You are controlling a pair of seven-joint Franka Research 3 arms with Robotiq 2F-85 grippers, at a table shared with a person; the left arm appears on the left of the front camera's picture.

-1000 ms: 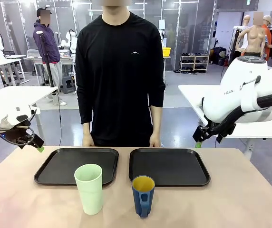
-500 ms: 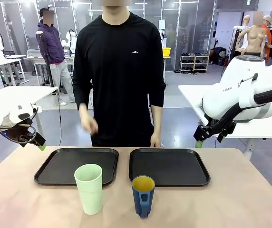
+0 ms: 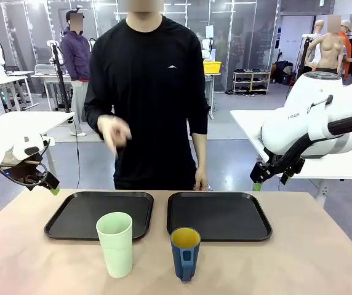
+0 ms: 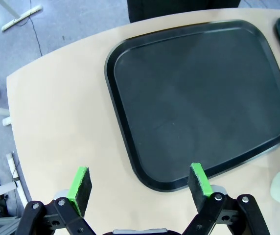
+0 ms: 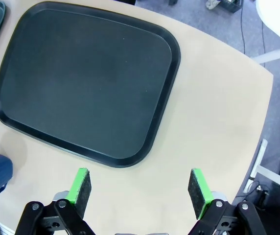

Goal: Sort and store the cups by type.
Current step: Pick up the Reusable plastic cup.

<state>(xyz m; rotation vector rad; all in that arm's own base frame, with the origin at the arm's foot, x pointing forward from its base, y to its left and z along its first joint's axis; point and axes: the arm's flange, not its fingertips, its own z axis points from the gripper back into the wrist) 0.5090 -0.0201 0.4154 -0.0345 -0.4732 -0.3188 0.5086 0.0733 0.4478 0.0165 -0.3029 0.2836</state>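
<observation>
Your left pincer [image 4: 139, 177] is wide open and holds nothing, up by the left tray [image 3: 77, 215]. Your right pincer [image 5: 139, 178] is the same, by the right tray [image 3: 225, 215]. Green cup [image 3: 116, 243] and blue mug [image 3: 184, 253] stand side by side on the table [image 3: 28, 258], in front of the trays.
</observation>
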